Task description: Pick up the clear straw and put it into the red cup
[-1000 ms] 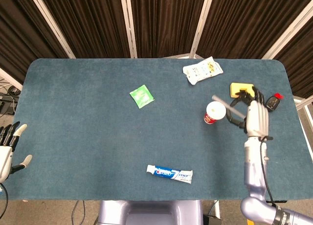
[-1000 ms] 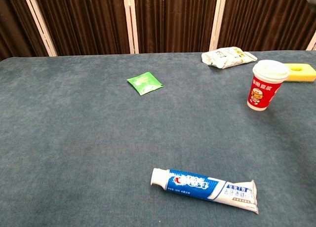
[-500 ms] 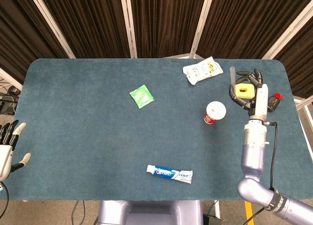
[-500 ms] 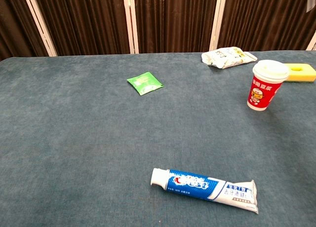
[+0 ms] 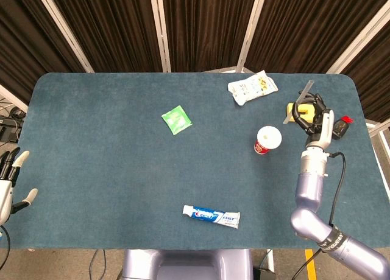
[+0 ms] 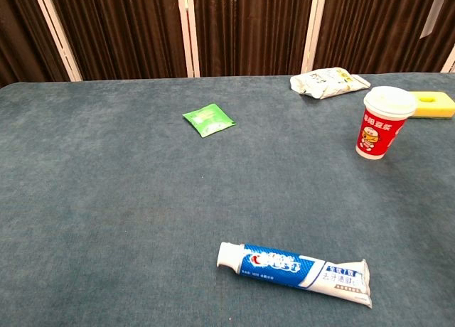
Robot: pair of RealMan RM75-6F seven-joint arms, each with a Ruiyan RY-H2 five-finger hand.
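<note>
The robot's right hand (image 5: 311, 113) holds the thin clear plastic straw (image 5: 303, 96) (tilted) near the red paper cup (image 5: 267, 140); the left hand (image 5: 10, 184) is empty, fingers apart.

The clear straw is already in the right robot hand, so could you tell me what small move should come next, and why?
Probably carry the right robot hand toward the robot's left and tip the clear straw upright. In the head view the hand holds the straw raised over the yellow sponge, slanted, while the red cup stands apart, left of the hand and nearer the robot. The straw's lower end must sit above the cup's white top before lowering.
</note>
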